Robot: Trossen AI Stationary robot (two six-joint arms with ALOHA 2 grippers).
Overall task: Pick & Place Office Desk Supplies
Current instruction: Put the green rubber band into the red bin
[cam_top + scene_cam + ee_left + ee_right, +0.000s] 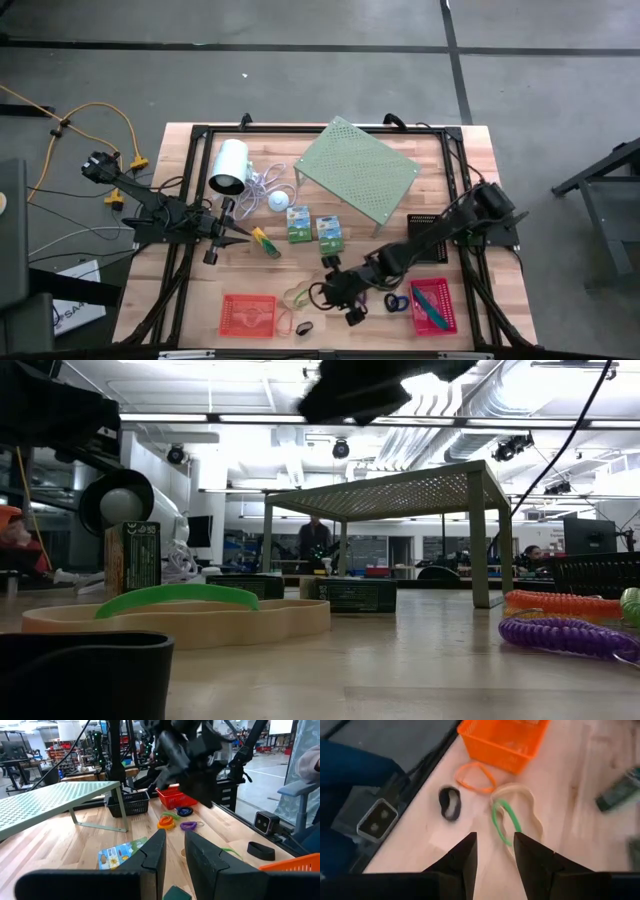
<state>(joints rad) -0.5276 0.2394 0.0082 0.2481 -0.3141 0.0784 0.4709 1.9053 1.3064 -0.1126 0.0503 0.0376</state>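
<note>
My right gripper (pixel 335 292) hovers open over the table's near middle. Just beyond its fingertips (pixel 495 847) lie a tan rubber-band loop (pixel 517 802) with a green loop (pixel 504 820) lying on it. An orange loop (pixel 476 776) and a dark loop (pixel 450 803) lie flat beside the red basket (pixel 247 315). My left gripper (pixel 238 240) is open and empty at the left. It points at the yellow-green box on the wood. Two green-white boxes (pixel 313 227) lie flat mid-table. The pink basket (pixel 433 306) and the black basket (pixel 425 222) stand at the right.
The pale green perforated shelf (pixel 358 172) stands at the far middle, and the white cylinder with its cord (pixel 228 166) lies at the far left. Purple and orange coils (pixel 394 300) lie between my right gripper and the pink basket. People show in the room behind the table.
</note>
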